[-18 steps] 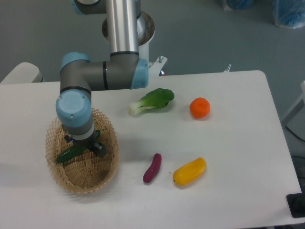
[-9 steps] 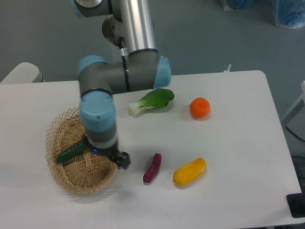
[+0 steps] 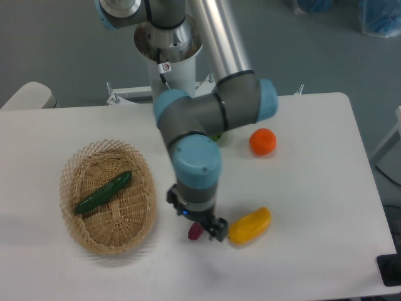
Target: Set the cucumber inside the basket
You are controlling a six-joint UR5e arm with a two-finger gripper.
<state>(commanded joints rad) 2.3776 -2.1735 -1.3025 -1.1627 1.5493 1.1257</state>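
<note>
The dark green cucumber [image 3: 103, 192] lies diagonally inside the tan wicker basket [image 3: 143, 210] at the left of the table. My gripper [image 3: 195, 217] hangs below the blue wrist well to the right of the basket, over the small purple vegetable. It holds nothing that I can see. Its fingers are seen from above and mostly hidden by the wrist, but they are open.
A purple eggplant-like piece [image 3: 195, 232] pokes out under the gripper. A yellow vegetable [image 3: 250, 225] lies just right of it. An orange [image 3: 262, 142] sits further back. The bok choy is almost wholly hidden behind the arm [image 3: 216, 110].
The arm has swung right, from over the basket to above the purple piece. The cucumber stays behind in the basket, now fully uncovered.
</note>
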